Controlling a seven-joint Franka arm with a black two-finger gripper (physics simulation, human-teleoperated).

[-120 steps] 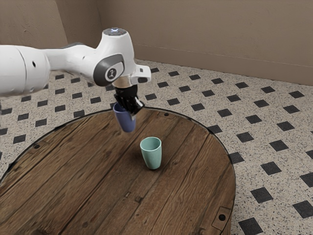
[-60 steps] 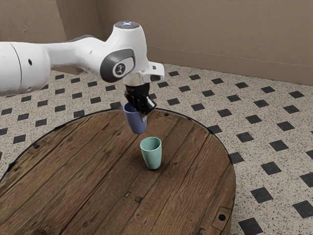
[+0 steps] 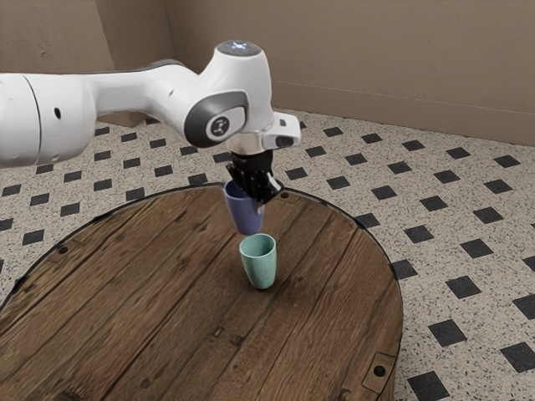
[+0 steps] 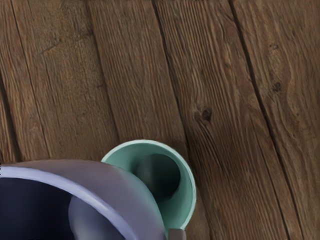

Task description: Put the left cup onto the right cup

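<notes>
Cup-over-cup alignment, nearly set.
End effector (image 3: 253,194) grips the blue cup (image 3: 243,214) by its rim, airborne; the upright green cup (image 3: 258,260) on the bench (image 3: 167,317) lies below, toward five o'clock in the exterior view.

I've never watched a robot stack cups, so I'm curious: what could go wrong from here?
The blue cup hangs tilted in the gripper, seemingly not centred over the green cup. Released so, it might strike the rim and tumble. A bump could also topple the green cup on the table.
</notes>
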